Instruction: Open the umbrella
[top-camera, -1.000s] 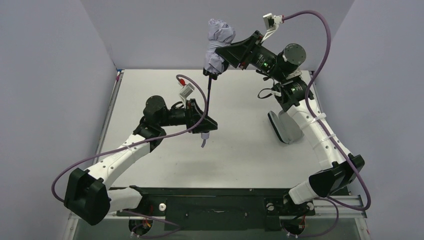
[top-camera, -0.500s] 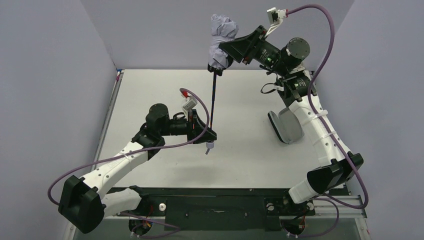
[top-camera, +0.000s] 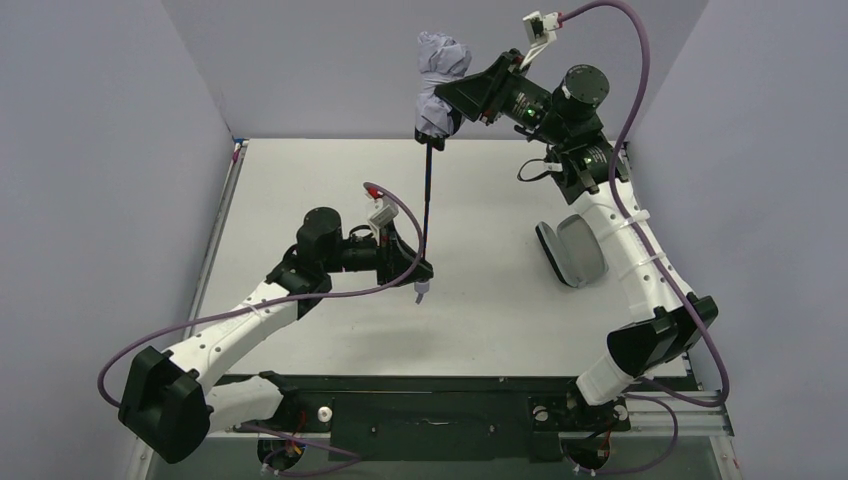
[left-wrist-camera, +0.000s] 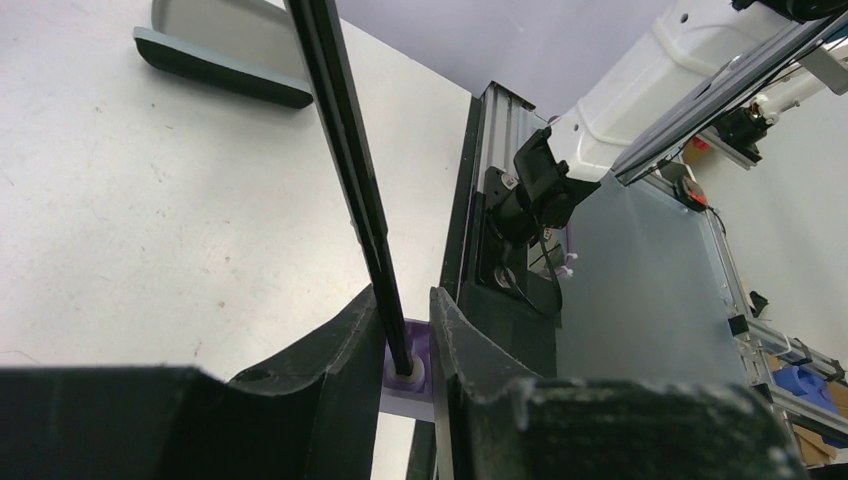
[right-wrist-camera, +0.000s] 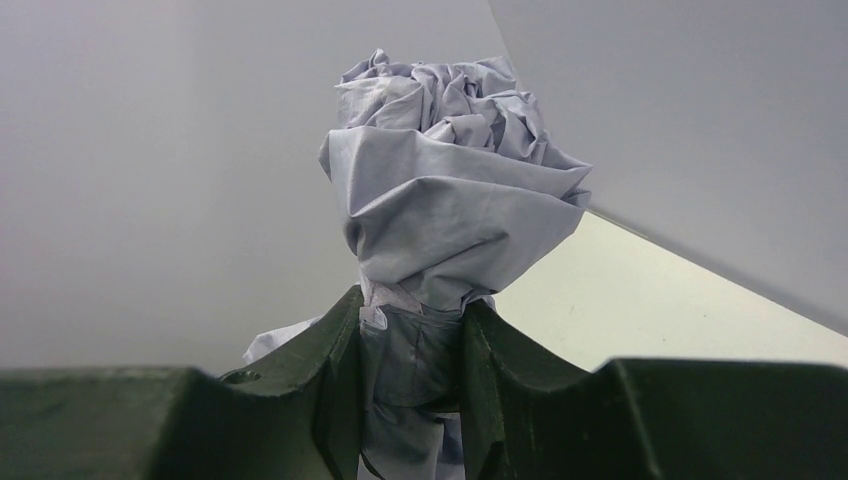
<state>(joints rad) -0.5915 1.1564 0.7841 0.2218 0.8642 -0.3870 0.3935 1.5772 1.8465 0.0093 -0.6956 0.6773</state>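
The umbrella hangs in the air between my two grippers, its canopy (top-camera: 441, 80) still bunched and closed. The canopy is pale lavender, crumpled, high at the back. My right gripper (top-camera: 447, 105) is shut on the bunched canopy (right-wrist-camera: 450, 210). The thin black shaft (top-camera: 427, 200) runs down from it to the small pale handle (top-camera: 421, 291). My left gripper (top-camera: 420, 270) is partly open around the shaft (left-wrist-camera: 350, 150) just above the handle (left-wrist-camera: 405, 375), above the table's middle. The shaft is extended and almost upright.
A grey sleeve-like case (top-camera: 572, 250) lies on the white table (top-camera: 300, 180) at the right, by the right arm. It also shows in the left wrist view (left-wrist-camera: 220, 50). Grey walls close in the back and both sides. A black rail (top-camera: 430, 410) runs along the near edge.
The right gripper has moved the canopy a little toward the back, and the left gripper has moved down and toward the near edge. The black shaft between them has drawn out longer.
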